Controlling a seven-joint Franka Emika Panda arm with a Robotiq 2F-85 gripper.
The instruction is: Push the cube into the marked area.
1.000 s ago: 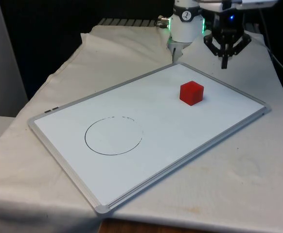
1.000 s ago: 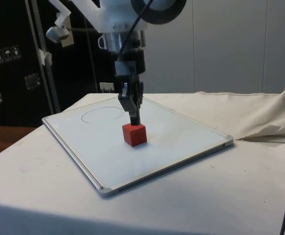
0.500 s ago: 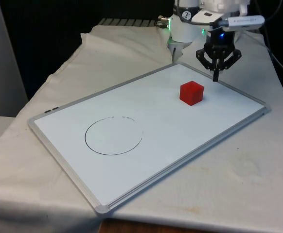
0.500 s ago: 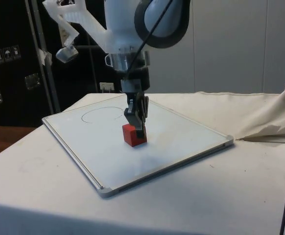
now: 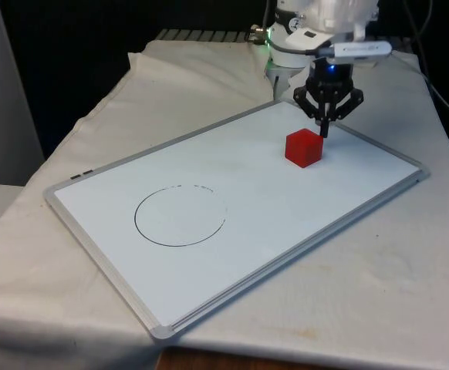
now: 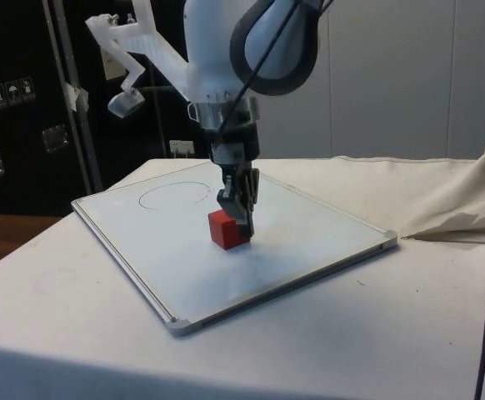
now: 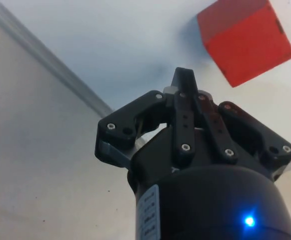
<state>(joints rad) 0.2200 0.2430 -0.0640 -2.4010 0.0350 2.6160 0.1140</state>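
- Drawn circle [image 5: 180, 216] at the front view's left on whiteboard [image 5: 116, 231], well apart from cube.
- Red cube [image 5: 303, 147] toward the board's far right part, outside circle.
- Gripper [image 5: 325, 132] just beside cube's far right side, tip low near board; fingers [image 7: 183, 85] pressed together, nothing held.

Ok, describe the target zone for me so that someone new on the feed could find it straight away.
Start from the grey-framed white rectangular board lying on the white tablecloth. The target is the thin black hand-drawn circle outline on the board's end toward the front view's left, well away from the small red cube and the black gripper beside it. It is the board's one drawn mark, and nothing lies inside it.
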